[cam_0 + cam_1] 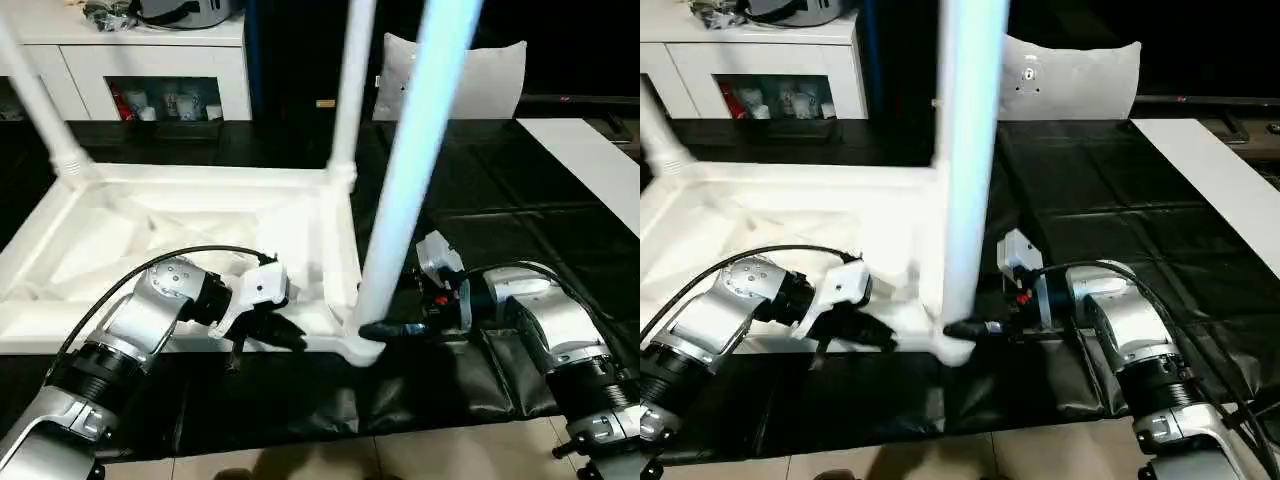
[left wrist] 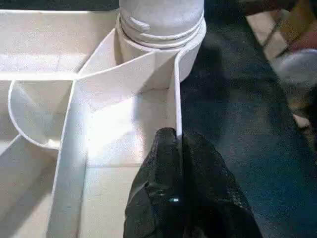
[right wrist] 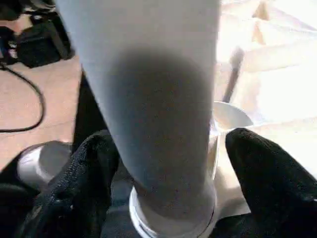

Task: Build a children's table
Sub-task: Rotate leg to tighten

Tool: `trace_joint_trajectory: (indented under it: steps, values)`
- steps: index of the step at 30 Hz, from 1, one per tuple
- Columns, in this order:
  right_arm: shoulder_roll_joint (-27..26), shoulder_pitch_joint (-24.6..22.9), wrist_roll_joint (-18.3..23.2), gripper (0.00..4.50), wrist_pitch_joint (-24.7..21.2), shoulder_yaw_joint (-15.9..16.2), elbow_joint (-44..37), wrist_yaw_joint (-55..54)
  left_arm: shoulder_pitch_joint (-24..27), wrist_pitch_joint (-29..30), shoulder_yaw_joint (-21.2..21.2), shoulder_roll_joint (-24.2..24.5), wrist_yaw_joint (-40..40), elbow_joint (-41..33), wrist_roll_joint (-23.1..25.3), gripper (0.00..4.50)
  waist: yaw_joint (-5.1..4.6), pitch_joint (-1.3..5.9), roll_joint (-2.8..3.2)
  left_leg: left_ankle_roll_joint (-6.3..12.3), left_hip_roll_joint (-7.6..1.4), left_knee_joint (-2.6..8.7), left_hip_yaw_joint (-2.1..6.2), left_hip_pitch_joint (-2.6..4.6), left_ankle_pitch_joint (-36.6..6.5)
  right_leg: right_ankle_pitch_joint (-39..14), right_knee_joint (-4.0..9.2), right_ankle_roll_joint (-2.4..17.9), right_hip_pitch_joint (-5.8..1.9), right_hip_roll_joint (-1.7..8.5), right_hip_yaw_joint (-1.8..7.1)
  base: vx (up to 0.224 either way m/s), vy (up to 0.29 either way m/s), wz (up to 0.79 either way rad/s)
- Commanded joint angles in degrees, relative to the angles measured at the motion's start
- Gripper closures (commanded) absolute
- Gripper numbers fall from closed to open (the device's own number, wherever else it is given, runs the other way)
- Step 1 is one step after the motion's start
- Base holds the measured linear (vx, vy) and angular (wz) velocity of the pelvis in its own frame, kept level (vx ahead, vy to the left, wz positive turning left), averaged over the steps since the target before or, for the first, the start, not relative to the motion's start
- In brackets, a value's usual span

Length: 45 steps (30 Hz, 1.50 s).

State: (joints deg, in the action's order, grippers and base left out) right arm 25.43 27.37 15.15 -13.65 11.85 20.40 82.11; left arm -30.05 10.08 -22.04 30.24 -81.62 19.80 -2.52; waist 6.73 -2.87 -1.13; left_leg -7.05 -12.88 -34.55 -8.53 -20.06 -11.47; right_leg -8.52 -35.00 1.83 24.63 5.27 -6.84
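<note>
Your tabletop (image 1: 200, 215) lies upside down on the black mat (image 1: 520, 230), its ribbed underside facing up and its near edge just in front of both forearms. Three legs stand up from it: one at the far left corner (image 1: 40, 100), one at the far right corner (image 1: 350, 90), and the nearest leg (image 1: 415, 150) rising from the near right corner socket (image 1: 362, 345).

Your left gripper (image 2: 179, 148) sits on the tabletop's near rim, just left of that corner. In the left wrist view you see its two black fingers (image 2: 158, 188) pressed together with the thin upright wall of the rim caught between them, so it is pinched shut on the tabletop edge.

Your right gripper (image 3: 168, 163) is at the base of the nearest leg. In the right wrist view its fingers stand apart, one on each side of the tube, low down by the flared end; you cannot tell from here whether the pads actually bear on the tube or merely flank it.

Beyond the table, across the mat, you have a white cabinet (image 1: 150, 70) at the far left and a white cushion (image 1: 490, 75) against the dark background.
</note>
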Motion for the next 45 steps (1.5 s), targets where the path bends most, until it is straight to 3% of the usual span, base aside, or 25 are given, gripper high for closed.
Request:
trace_joint_trajectory:
  steps: [1, 8, 14, 22, 26, 28, 29, 32, 35, 37, 38, 41, 43, 45]
  values:
    - [0.5, 0.3, 0.2, 1.12, -0.5, 0.7, -0.2, 1.2, -2.3, -1.8, -1.3, 0.0, -3.1, -1.1, -0.9, 4.5, -0.21, 3.97, -0.25, 3.11, 0.02, 4.01, -1.19, -0.36, -9.9, -20.3, 4.56, 7.7, -4.4, 2.57, 2.9, 0.0, 0.0, 0.0]
    - [0.6, 0.6, -0.1, 1.63, -0.8, 1.9, 0.3, 3.2, -3.0, -3.3, -1.3, -0.3, -3.8, 0.4, -0.8, 4.5, -0.15, 4.02, -0.18, 2.93, 0.01, 3.99, -1.14, -0.38, -9.3, -20.8, 4.58, 7.0, -4.3, 2.47, 2.79, 0.0, 0.0, 0.0]
    - [0.3, -0.1, 1.0, 2.35, -2.3, 2.2, -1.1, 3.6, -3.1, -3.7, -0.7, -0.7, -3.2, 1.4, -0.7, 4.5, -0.08, 4.06, -0.16, 2.75, -0.03, 3.98, -1.13, -0.38, -9.2, -20.4, 4.53, 7.1, -4.34, 2.49, 2.79, 0.0, 0.0, 0.0]
    - [-2.6, -1.7, 3.7, 2.48, -7.8, 0.2, -4.2, -2.1, -2.5, 2.2, 2.2, -4.0, 4.5, 0.2, -1.8, 4.5, 0.09, 3.96, -0.19, 2.14, 0.15, 3.99, -1.14, -0.29, -9.5, -22.9, 4.91, 6.0, -4.32, 2.52, 2.64, 0.0, 0.0, 0.0]
    - [-10.2, 0.1, -0.9, 2.49, -7.4, -2.3, 0.1, -19.8, -2.2, 9.8, 5.3, -9.5, 15.9, -2.9, -1.8, 4.5, -0.85, 3.86, -0.2, 0.5, 0.56, 3.97, -0.99, -0.53, -10.2, -27.5, 5.43, 3.7, -4.3, 2.58, 2.11, 0.0, 0.0, 0.0]
    - [-12.7, 1.2, -1.6, 2.51, -7.7, -3.5, 1.9, -25.0, -2.3, 12.2, 6.0, -11.3, 19.0, -3.7, -1.5, 4.5, -2.21, 3.95, -0.44, 0.14, 0.9, 3.84, -0.77, -1.1, -10.1, -29.2, 5.76, 2.2, -4.65, 2.53, 1.64, 0.0, 0.0, 0.0]
    - [-14.9, 2.2, -2.5, 2.51, -7.6, -4.2, 3.7, -29.6, -2.5, 14.2, 6.6, -13.2, 22.4, -4.2, -0.9, 4.5, -2.63, 4.05, -0.33, 0.7, 0.92, 3.75, -0.88, -0.92, -9.9, -28.2, 5.8, 2.2, -4.44, 2.39, 1.81, 0.0, 0.0, 0.0]
    - [-18.7, 4.1, -4.2, 2.51, -8.1, -5.6, 6.8, -38.7, -3.5, 16.4, 7.8, -17.3, 29.0, -3.7, 0.8, 4.5, -3.59, 4.07, -0.4, 1.25, 0.96, 3.7, -0.98, -1.05, -8.9, -25.8, 5.65, 3.7, -4.33, 2.21, 1.93, 0.0, 0.0, 0.0]
    - [-22.9, 6.2, -5.8, 2.51, -6.6, -8.2, 11.2, -49.6, -5.3, 16.7, 9.6, -23.2, 39.8, -1.7, 2.7, 4.5, -3.79, 4.32, -0.4, 1.99, 0.92, 3.56, -1.1, -0.89, -7.3, -22.7, 5.29, 4.9, -4.21, 2.13, 2.13, 0.0, 0.0, 0.0]
    - [-23.3, 6.4, -6.2, 2.51, -5.4, -8.5, 11.8, -50.4, -5.4, 16.7, 9.7, -24.0, 41.2, -1.6, 2.7, 4.5, -3.54, 4.53, -0.34, 2.5, 0.84, 3.56, -1.11, -0.96, -6.1, -20.0, 4.92, 5.8, -4.4, 2.15, 2.26, 0.0, 0.0, 0.0]
    - [-23.8, 6.5, -6.2, 1.96, -4.2, -9.1, 12.2, -50.7, -5.4, 17.0, 9.7, -24.8, 42.0, -2.0, 2.7, 4.5, -3.44, 4.57, -0.57, 3.13, 0.73, 3.59, -1.13, -1.13, -5.0, -17.1, 4.55, 6.5, -4.47, 2.1, 2.41, 0.0, 0.0, 0.0]
    - [-23.9, 6.5, -5.6, 1.8, -2.7, -10.9, 12.1, -50.6, -5.0, 17.5, 8.6, -24.2, 41.2, -3.2, 3.6, 4.5, -3.21, 4.65, -0.32, 4.33, 0.54, 3.57, -1.09, -1.11, -3.6, -11.3, 3.77, 9.1, -4.59, 2.16, 2.65, 0.0, 0.0, 0.0]
    - [-23.4, 6.4, -5.5, 1.39, -2.0, -11.3, 11.8, -50.2, -4.8, 17.5, 8.4, -23.4, 40.8, -3.5, 4.1, 4.5, -3.2, 4.55, -0.28, 4.63, 0.49, 3.6, -1.15, -0.97, -4.0, -10.6, 3.76, 9.8, -4.59, 2.22, 2.69, 0.0, 0.0, 0.0]
    - [-22.7, 6.1, -5.1, 1.3, -1.7, -11.6, 11.2, -49.4, -4.5, 17.6, 8.2, -22.5, 40.0, -3.8, 4.4, 4.5, -3.27, 4.44, -0.17, 4.59, 0.54, 3.67, -1.19, -0.93, -5.3, -11.8, 3.99, 9.7, -4.68, 2.23, 2.7, 0.0, 0.0, 0.0]
